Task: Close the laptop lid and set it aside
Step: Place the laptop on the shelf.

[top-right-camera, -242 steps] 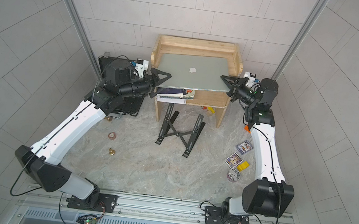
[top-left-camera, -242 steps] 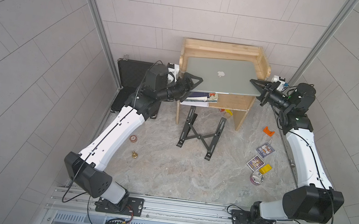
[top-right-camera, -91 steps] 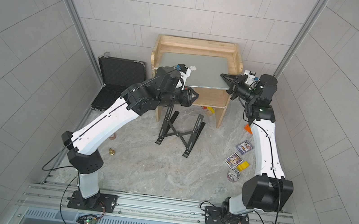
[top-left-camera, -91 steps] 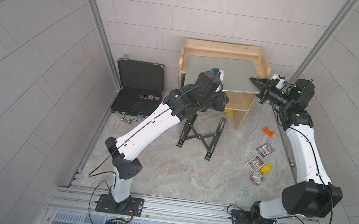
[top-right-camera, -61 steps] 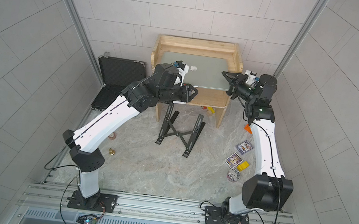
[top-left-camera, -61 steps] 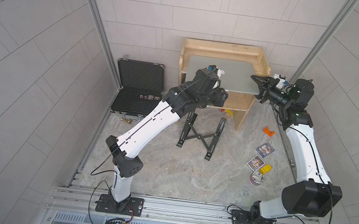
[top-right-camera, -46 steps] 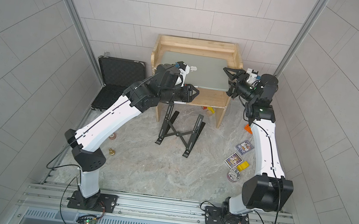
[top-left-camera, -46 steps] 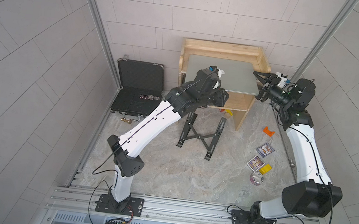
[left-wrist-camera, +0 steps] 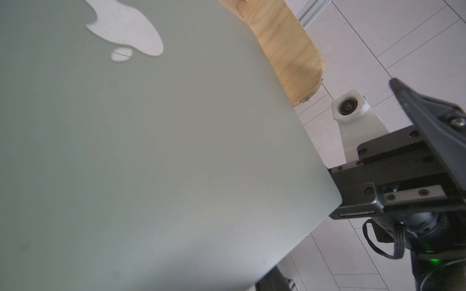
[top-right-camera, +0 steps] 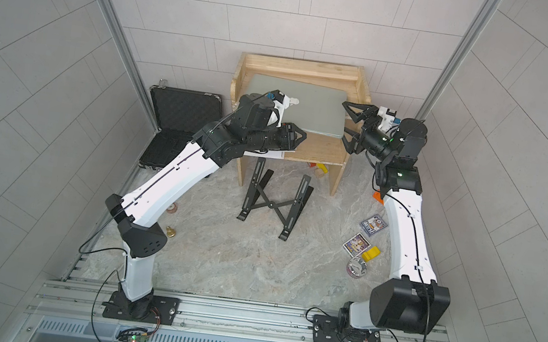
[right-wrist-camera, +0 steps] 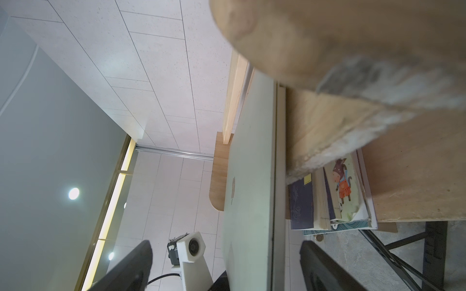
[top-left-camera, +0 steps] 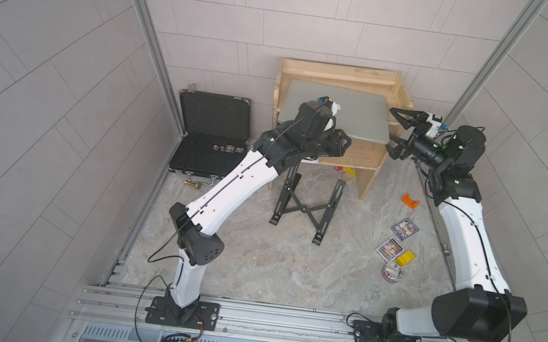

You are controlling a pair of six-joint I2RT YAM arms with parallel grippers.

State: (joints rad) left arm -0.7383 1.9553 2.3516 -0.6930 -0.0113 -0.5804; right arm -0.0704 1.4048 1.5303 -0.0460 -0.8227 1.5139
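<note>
The silver laptop (top-left-camera: 356,107) (top-right-camera: 316,109) lies flat on top of the wooden shelf, lid down, with the apple logo (left-wrist-camera: 126,27) facing up. My right gripper (top-left-camera: 396,134) (top-right-camera: 350,126) (right-wrist-camera: 227,269) is open at the laptop's right edge. One finger (right-wrist-camera: 133,269) is above the edge and one below, neither touching it. My left gripper (top-left-camera: 344,142) (top-right-camera: 300,135) points right along the laptop's front edge, just under it. The lid (left-wrist-camera: 151,151) fills most of the left wrist view, and my right gripper shows at the right.
The wooden shelf (top-left-camera: 339,72) stands against the back wall, with books (right-wrist-camera: 338,196) on its lower board. On the floor are a black folding stand (top-left-camera: 303,208), an open black briefcase (top-left-camera: 212,135) at the left, and cards (top-left-camera: 405,228) and small blocks (top-left-camera: 405,258) at the right.
My right gripper has opened off the laptop's right edge. My left arm swung from the laptop's left edge round to its front, and the laptop now rests on the shelf.
</note>
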